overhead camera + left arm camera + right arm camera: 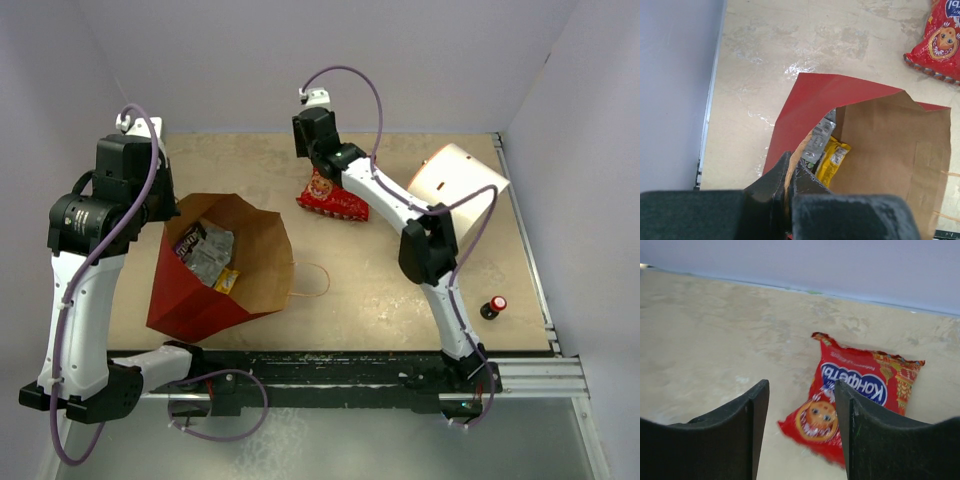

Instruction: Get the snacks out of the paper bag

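While left pincer (789, 164) clamps paper bag (815, 95) rim | right pincer (801, 387) apart | snacks (832, 155) half-hidden (inside)

Top view: you look down from 6 o'clock, far off. Left wrist close over paper bag (815, 97); right wrist low, near. All share cookie bag (855, 390).

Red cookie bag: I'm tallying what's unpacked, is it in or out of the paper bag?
Out. The red cookie bag lies on the table, apart from the paper bag.
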Tool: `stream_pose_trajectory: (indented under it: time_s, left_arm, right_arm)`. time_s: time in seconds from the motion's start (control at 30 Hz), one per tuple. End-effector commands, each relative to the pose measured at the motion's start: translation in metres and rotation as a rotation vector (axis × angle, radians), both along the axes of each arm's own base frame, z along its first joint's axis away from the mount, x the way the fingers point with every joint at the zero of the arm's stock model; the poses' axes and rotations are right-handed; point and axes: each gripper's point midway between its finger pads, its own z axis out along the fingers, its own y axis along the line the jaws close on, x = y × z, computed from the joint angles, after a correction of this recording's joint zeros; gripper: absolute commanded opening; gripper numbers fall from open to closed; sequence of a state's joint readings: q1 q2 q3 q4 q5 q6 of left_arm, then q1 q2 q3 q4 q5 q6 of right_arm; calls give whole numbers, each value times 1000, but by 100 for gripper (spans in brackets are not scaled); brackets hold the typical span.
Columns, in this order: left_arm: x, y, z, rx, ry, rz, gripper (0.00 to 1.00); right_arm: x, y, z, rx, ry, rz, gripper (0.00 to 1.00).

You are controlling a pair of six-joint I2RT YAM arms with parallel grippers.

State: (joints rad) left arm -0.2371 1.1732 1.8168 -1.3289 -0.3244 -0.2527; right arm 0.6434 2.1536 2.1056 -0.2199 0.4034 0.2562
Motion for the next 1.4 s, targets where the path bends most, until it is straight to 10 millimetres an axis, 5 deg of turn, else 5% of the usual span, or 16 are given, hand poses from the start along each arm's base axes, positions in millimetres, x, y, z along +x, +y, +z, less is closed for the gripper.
stream_pose_trajectory:
  time_s: [0.0, 0.4, 0.47, 0.8, 0.93, 1.1, 1.2, 1.37]
  left_arm:
    - [9, 1, 22, -33, -124, 30, 0]
    - [35, -38, -14, -123, -14, -104, 0]
    - [40, -29, -5, -96, -43, -59, 0]
    - [28, 76, 46, 340, -134, 394, 0]
    - [32, 79, 66, 424, -249, 319, 0]
    - [65, 31, 71, 327, -394, 12, 0]
    - [80, -28, 37, 202, -339, -302, 0]
    - [68, -103, -24, -161, -146, -551, 0]
  right_arm:
    - [-56, 10, 46, 160, 66, 162, 58]
    - [-147, -8, 27, 247, 254, 299, 59]
    - [-150, -14, 24, 238, 253, 285, 60]
    - [-159, -24, 46, 256, 211, 279, 60]
    - [-168, -31, 45, 251, 208, 282, 60]
    - [-174, -39, 40, 213, 187, 299, 60]
    - [-177, -44, 37, 181, 166, 312, 61]
    - [-187, -44, 40, 127, 101, 411, 61]
